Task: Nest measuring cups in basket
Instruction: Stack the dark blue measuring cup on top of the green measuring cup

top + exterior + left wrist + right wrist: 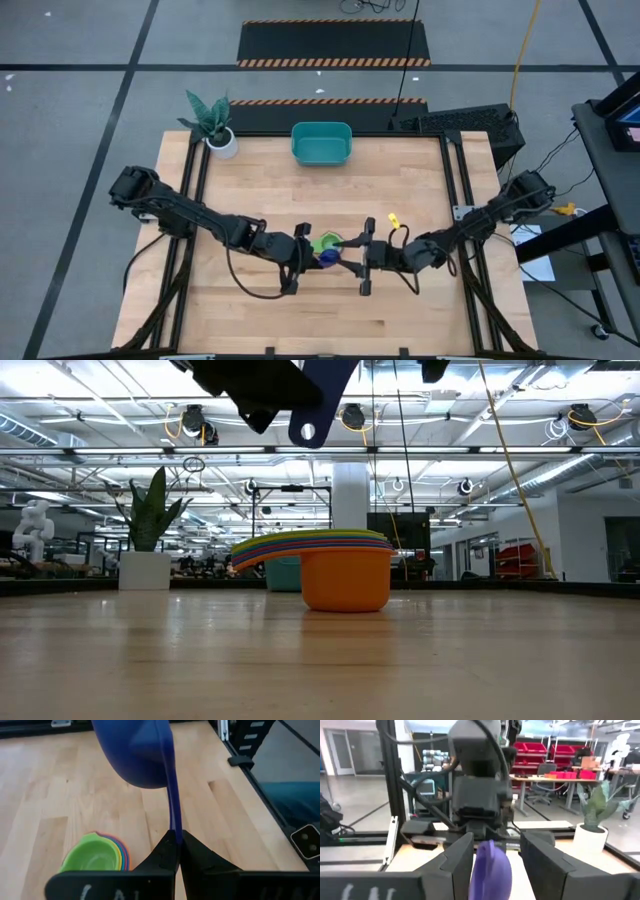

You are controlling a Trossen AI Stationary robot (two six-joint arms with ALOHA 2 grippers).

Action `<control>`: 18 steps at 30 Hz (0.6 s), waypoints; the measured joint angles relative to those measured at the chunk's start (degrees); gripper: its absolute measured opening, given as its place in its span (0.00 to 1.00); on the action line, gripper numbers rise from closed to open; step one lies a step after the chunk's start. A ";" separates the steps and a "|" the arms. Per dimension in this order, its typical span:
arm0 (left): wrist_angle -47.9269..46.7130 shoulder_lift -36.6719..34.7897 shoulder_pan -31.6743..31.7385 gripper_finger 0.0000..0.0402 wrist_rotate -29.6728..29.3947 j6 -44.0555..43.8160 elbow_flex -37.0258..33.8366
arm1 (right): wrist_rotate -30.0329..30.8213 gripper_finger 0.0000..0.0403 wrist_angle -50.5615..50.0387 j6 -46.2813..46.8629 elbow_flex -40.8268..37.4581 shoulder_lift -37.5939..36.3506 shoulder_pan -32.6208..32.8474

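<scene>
A navy measuring cup hangs in the air above the table's middle, with my left gripper shut on it. Just beside and below it, a nested stack of measuring cups rests on the wood, green on top and orange at the bottom. My right gripper faces the left one from the right. It is open, with one finger on either side of the navy cup's bowl. The teal basket stands at the far edge. My left gripper pinches the navy cup's handle between its two fingers, on the handle's flat faces. The fingers come from the table's left, slanting down, and lie along the handle. The cup is lifted clear, turned on its side, with its bowl beyond the fingertips.
A white plant pot stands at the far left corner, left of the basket. Bare wood lies between the stack and the basket and along the near edge. Black frame rails run down both sides of the table.
</scene>
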 joint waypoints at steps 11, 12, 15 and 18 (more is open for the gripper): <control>0.46 -0.07 0.00 0.02 0.00 0.42 0.00 | -3.90 0.10 -0.62 0.83 0.00 0.00 -1.21; 0.43 -0.07 0.00 0.02 0.01 0.60 0.00 | -3.82 0.06 -0.81 0.69 0.00 -0.02 -1.21; 0.33 -0.04 0.02 0.03 -0.87 1.07 -0.02 | -3.80 0.02 -1.04 0.71 0.00 -0.04 -1.18; 1.11 -0.04 -0.08 0.05 -3.69 1.46 -0.07 | -3.71 0.03 -0.37 0.38 0.00 -0.10 -1.09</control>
